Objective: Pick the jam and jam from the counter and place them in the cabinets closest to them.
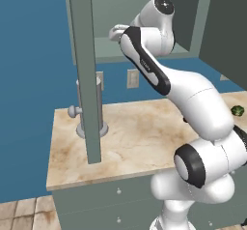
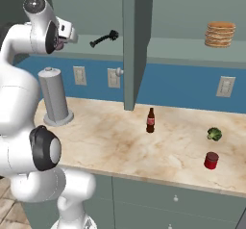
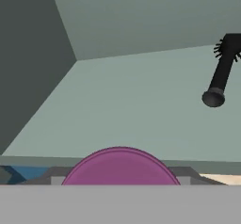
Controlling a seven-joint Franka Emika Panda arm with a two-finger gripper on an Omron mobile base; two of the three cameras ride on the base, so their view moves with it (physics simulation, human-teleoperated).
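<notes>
At the open cabinet's pale shelf (image 3: 141, 100), claw (image 2: 67, 31) gripped purple jam (image 3: 120, 167); best lowered flat, clear of black brush (image 3: 221, 70). Red jam (image 2: 211, 160) on worktop (image 2: 120, 141).

The white arm (image 1: 193, 98) rises from the base, bends at its dark-jointed elbow and reaches up and forward, with the wrist (image 2: 41, 28) raised high. The hand points level ahead at that height. In the hand view the gripper's (image 3: 120, 183) jaws sit partly closed around a purple jar (image 3: 120, 169), holding it between them.
</notes>
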